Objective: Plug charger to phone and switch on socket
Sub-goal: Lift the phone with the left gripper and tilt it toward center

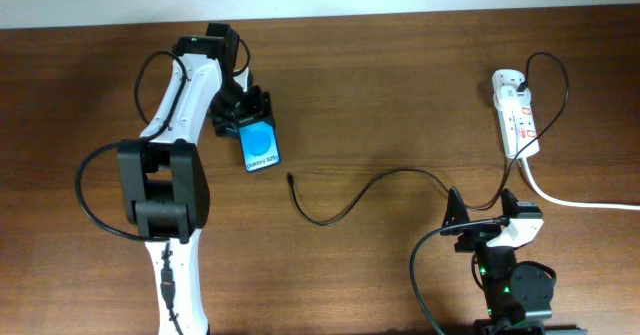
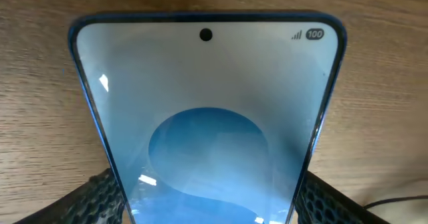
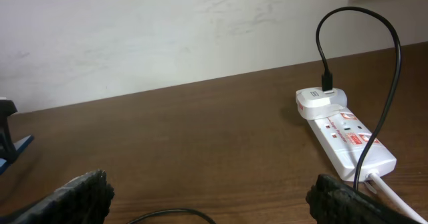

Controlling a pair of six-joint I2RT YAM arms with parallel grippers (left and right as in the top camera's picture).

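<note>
The phone (image 1: 262, 150), with a blue screen and a white band, is at the left-centre of the table. My left gripper (image 1: 249, 123) is shut on its sides. In the left wrist view the phone (image 2: 207, 103) fills the frame between my fingers (image 2: 210, 207). The charger, a thin black cable (image 1: 400, 172), curves across the table, with its plug tip (image 1: 290, 178) lying free to the right of the phone. The socket (image 1: 515, 115), a white power strip, lies at the far right and shows in the right wrist view (image 3: 341, 134). My right gripper (image 1: 485, 213) is open and empty above the cable (image 3: 174, 214).
The strip's thick white cord (image 1: 580, 203) runs off the right edge. A white adapter (image 3: 319, 102) with the black cable looping up from it sits in the strip's far end. A pale wall stands behind the table.
</note>
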